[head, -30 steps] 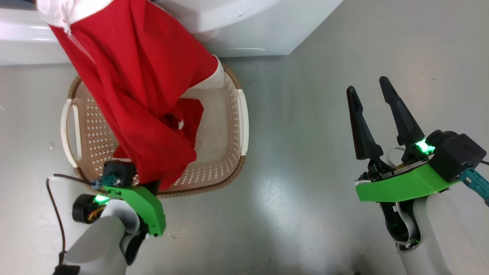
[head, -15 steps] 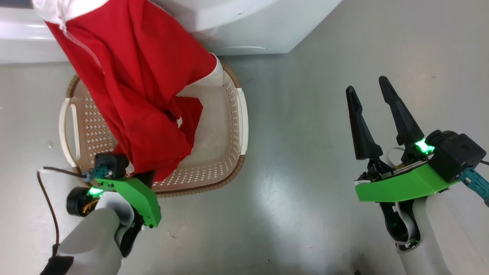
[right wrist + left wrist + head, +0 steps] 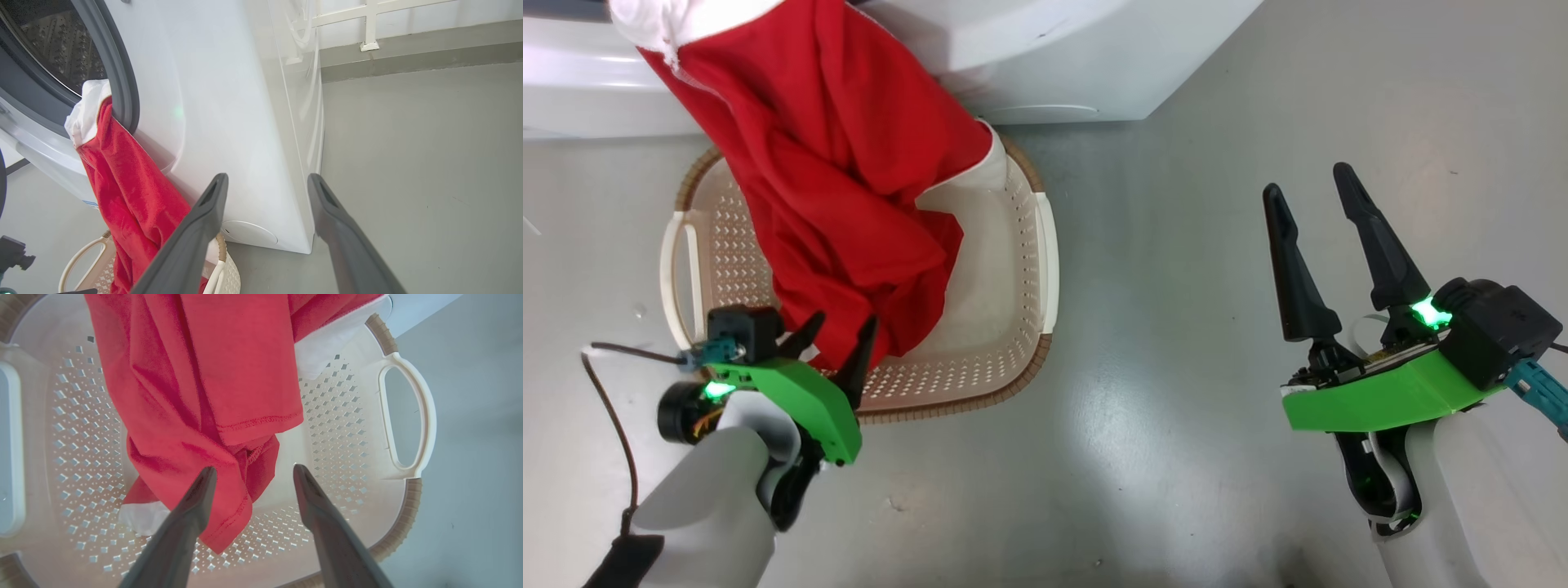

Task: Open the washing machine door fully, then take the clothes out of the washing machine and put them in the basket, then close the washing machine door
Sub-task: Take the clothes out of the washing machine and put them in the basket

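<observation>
Grey, smooth floor (image 3: 1176, 408) with a soft sheen lies under everything before you. At its far side a darker grey band (image 3: 408, 61) runs along the foot of the wall, with a white frame (image 3: 369, 24) above it. The washing machine (image 3: 1078, 73) stands on this floor, and the basket (image 3: 1049, 269) sits just in front of it. The clothes (image 3: 849, 188) hang from the drum (image 3: 61, 45) over the grey gasket (image 3: 122, 81), with their lower end down inside the basket. Your left gripper (image 3: 845, 318) is spread wide at the basket's near rim, with the red hem beside one finger and nothing pinched. Your right gripper (image 3: 1307, 181) is spread and empty over bare floor, well apart from the basket. A small sticker (image 3: 90, 203) low on the machine is too small to read.
</observation>
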Available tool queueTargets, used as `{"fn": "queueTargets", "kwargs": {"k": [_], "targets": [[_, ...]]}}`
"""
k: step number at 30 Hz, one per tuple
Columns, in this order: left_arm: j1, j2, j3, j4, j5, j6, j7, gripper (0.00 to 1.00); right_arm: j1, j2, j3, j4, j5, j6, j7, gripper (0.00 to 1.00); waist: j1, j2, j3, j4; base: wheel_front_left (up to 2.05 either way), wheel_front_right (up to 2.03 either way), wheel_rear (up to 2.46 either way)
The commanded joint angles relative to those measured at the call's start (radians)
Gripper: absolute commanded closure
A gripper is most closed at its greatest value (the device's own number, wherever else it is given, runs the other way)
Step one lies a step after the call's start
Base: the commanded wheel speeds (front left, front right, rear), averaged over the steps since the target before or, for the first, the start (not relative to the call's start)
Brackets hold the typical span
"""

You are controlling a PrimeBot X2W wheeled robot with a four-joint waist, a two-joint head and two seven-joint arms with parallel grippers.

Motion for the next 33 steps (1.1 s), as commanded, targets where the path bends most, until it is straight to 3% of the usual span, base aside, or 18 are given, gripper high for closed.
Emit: {"fn": "queueTargets", "kwargs": {"k": [1, 11, 18, 25, 33], "targets": [[0.004, 0.041, 0.029, -0.012, -0.004, -0.006, -0.012, 0.00, 0.010, 0.004, 0.020, -0.022, -0.008, 0.006, -0.006, 0.00, 0.0000, 0.0000, -0.001, 0.001, 0.00, 0.00, 0.00], [0.008, 0.066, 0.164, -0.088, 0.058, -0.006, -0.012, 0.00, 0.008, 0.004, 0.016, -0.015, -0.009, 0.006, -0.006, 0.00, 0.0000, 0.0000, -0.018, 0.012, 0.00, 0.00, 0.00], [0.039, 0.079, 0.351, -0.204, 0.172, -0.006, -0.012, 0.00, 0.015, 0.004, 0.010, -0.014, -0.014, 0.006, -0.006, 0.00, 0.0000, 0.0000, -0.034, 0.020, 0.00, 0.00, 0.00], [0.151, 0.047, 0.603, -0.427, 0.366, -0.003, -0.012, 0.00, 0.027, 0.004, 0.003, -0.017, -0.018, 0.006, -0.006, 0.00, 0.0000, 0.0000, -0.055, 0.030, 0.00, 0.00, 0.00], [0.325, -0.011, 0.798, -0.684, 0.514, -0.004, -0.012, 0.00, 0.032, 0.004, 0.003, -0.015, -0.019, 0.006, -0.006, 0.00, 0.0000, 0.0000, -0.071, 0.027, 0.00, 0.00, 0.00]]}}
